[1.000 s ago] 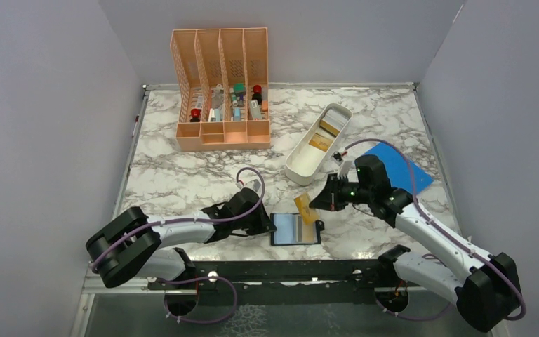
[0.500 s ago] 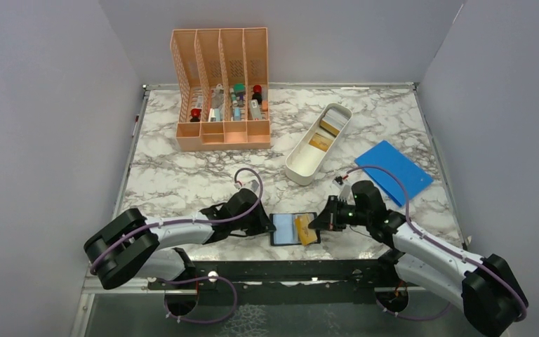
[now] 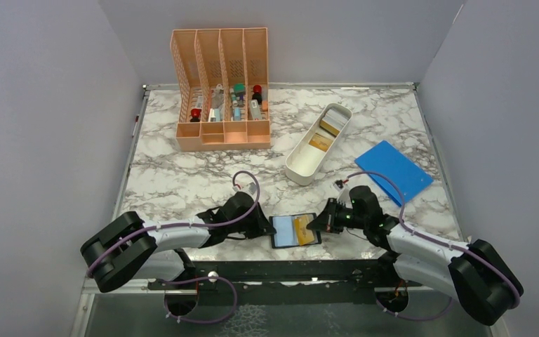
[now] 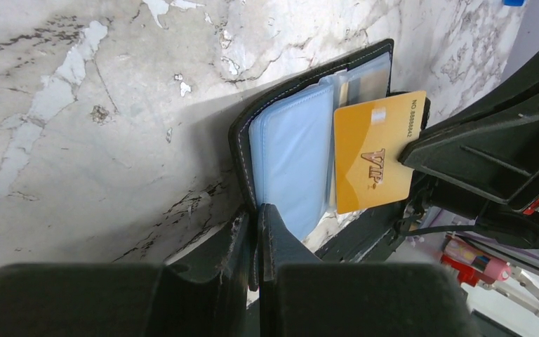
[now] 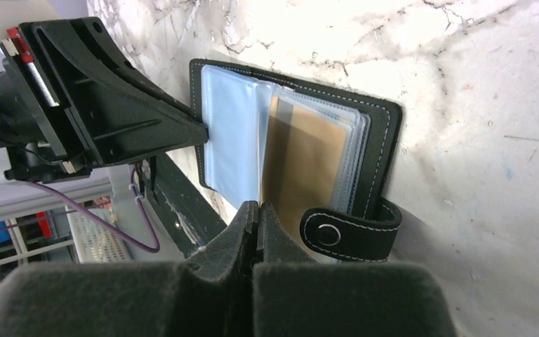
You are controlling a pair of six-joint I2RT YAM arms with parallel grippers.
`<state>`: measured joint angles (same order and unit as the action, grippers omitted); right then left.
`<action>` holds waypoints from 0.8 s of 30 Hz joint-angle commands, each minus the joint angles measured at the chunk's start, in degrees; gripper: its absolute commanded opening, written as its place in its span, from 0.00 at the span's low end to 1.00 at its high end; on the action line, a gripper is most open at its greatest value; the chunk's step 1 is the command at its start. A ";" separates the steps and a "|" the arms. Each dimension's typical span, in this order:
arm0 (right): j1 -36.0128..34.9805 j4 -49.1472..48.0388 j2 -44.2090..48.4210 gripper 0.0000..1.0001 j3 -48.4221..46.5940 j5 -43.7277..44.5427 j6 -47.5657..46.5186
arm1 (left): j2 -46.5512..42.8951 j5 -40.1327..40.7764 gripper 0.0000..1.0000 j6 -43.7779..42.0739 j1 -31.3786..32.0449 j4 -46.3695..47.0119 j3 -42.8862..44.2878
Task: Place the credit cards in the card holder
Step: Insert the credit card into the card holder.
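The black card holder (image 3: 285,232) lies open near the table's front edge, its clear sleeves (image 4: 291,151) fanned up. My left gripper (image 3: 267,226) is shut on the holder's left cover edge (image 4: 253,175). My right gripper (image 3: 321,223) is shut on a gold card (image 3: 302,226) marked VIP (image 4: 373,151). It holds the card over the holder's right half. In the right wrist view the card (image 5: 302,165) shows edge-on, as a thin line. More credit cards (image 3: 323,141) lie in the white tray.
A long white tray (image 3: 298,174) stands behind the holder. A peach slotted organizer (image 3: 221,133) with small items is at the back left. A large flat blue rectangle (image 3: 393,170) lies on the right. A black rail (image 3: 274,270) runs along the near edge.
My right gripper has brought the gold card down and toward the front edge, from above the table beside the holder to over its sleeves. The left gripper has kept its hold; the holder shifted slightly.
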<state>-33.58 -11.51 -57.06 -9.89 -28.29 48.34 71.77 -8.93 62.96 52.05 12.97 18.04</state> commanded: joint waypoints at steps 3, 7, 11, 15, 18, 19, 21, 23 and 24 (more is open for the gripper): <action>-0.39 -7.27 -3.19 0.01 1.54 1.23 1.21 | -0.75 -2.09 0.11 0.29 -0.17 2.41 -1.17; -0.56 -10.21 -4.95 0.01 2.47 1.10 1.86 | -0.37 -2.28 0.11 0.23 -0.20 2.50 -1.17; -0.71 -12.97 -6.18 0.01 3.18 1.36 2.77 | 0.27 -2.75 0.11 -0.17 -0.15 2.69 -0.80; -1.04 -15.40 -6.90 0.01 3.57 1.98 3.58 | 0.77 -2.93 0.11 -0.47 -0.07 2.67 -0.41; -1.13 -17.56 -7.16 0.01 4.22 2.55 4.22 | 1.08 -3.02 0.11 -0.64 -0.11 2.81 -0.29; -1.18 -17.91 -7.36 0.01 4.26 2.67 4.22 | 1.15 -3.02 0.11 -0.67 -0.10 2.78 -0.29; -1.22 -18.20 -7.79 0.01 4.13 2.65 4.32 | 1.27 -3.10 0.11 -0.62 -0.11 2.80 -0.21; -1.29 -18.89 -8.48 0.01 4.01 2.46 4.11 | 1.26 -3.08 0.11 -0.57 -0.02 2.84 -0.16; -1.35 -19.29 -9.00 0.01 4.05 2.52 4.05 | 1.29 -2.92 0.11 -0.58 0.05 2.89 -0.12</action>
<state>-34.26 -26.83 -64.62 -6.57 -27.24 52.12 72.51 -10.37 63.11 52.05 14.22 17.21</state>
